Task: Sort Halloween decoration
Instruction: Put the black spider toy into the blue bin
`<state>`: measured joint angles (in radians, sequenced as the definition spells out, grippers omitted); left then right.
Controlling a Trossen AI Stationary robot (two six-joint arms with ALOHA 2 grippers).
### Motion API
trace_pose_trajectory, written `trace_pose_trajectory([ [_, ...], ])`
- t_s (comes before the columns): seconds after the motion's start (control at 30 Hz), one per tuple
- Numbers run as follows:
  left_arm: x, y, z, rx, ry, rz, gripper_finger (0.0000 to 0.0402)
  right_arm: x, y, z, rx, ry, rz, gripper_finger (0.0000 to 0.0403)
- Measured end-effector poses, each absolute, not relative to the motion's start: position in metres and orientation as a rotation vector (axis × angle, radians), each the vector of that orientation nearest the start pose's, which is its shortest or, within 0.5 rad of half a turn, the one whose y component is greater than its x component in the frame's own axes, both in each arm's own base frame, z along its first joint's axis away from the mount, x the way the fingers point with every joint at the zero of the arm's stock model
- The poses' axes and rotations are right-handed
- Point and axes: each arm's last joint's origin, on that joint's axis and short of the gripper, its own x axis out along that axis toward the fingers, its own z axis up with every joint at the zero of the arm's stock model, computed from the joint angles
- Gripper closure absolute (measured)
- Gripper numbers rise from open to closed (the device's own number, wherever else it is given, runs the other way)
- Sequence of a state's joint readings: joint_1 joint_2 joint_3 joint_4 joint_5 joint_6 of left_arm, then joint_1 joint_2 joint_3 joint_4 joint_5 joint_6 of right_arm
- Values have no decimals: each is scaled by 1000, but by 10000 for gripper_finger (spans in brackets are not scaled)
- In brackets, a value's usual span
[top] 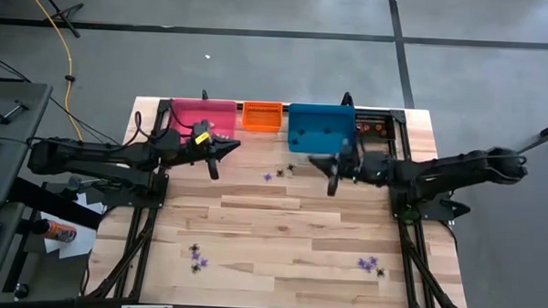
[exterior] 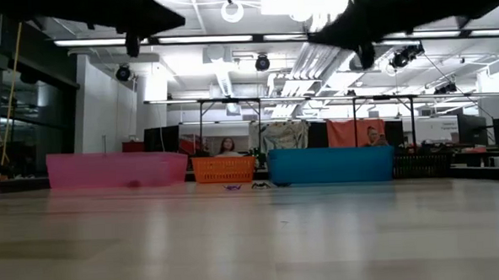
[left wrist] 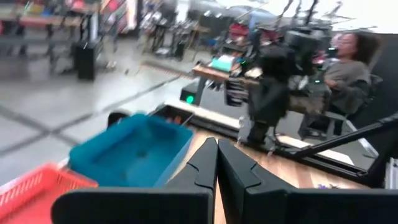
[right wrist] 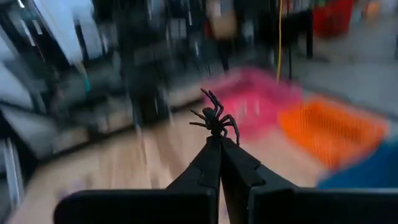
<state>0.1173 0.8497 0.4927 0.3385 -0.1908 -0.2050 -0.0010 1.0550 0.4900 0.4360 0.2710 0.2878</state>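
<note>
R gripper [right wrist: 219, 140] clenched on 1 black spider [right wrist: 214, 118]; L gripper [left wrist: 217, 149] clenched, empty

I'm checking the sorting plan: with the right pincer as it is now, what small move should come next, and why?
Probably carry the right pincer over a bin, perhaps the blue bin nearest it, then open. It is shut on a black spider, held above bare table, beside the blue bin.

A black spider trinket [right wrist: 214, 118] sits pinched in shut jaws; purple and black trinkets [top: 371, 264] lie scattered on the table
</note>
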Motion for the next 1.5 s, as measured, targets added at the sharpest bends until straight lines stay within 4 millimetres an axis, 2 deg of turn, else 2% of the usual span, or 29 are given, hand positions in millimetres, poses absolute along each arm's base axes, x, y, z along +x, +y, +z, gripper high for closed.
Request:
trace_pose_trajectory([
  [0.13, 193, 27, 278, -122, -48, 257, 401, 230, -21, 271, 222, -23, -258, 403],
  [0.27, 196, 26, 284, -88, -51, 228, 401, 237, -29, 290, 178, 48, -140, 403],
  [0.43, 198, 26, 286, -76, -46, 203, 401, 240, -34, 294, 167, 115, -53, 403],
  [0.77, 198, 26, 285, -93, -39, 203, 401, 239, -35, 296, 172, 103, -57, 403],
  [0.87, 198, 26, 285, -103, -39, 203, 401, 239, -40, 292, 246, 125, -129, 403],
  [1.07, 198, 26, 285, -103, -40, 207, 401, 243, -84, 260, 503, 311, -399, 403],
  [1.3, 198, 26, 284, -153, -41, 207, 401, 258, -162, 237, 703, 701, -722, 403],
  [1.5, 198, 26, 284, -154, -37, 209, 401, 277, -211, 200, 811, 981, -844, 403],
])
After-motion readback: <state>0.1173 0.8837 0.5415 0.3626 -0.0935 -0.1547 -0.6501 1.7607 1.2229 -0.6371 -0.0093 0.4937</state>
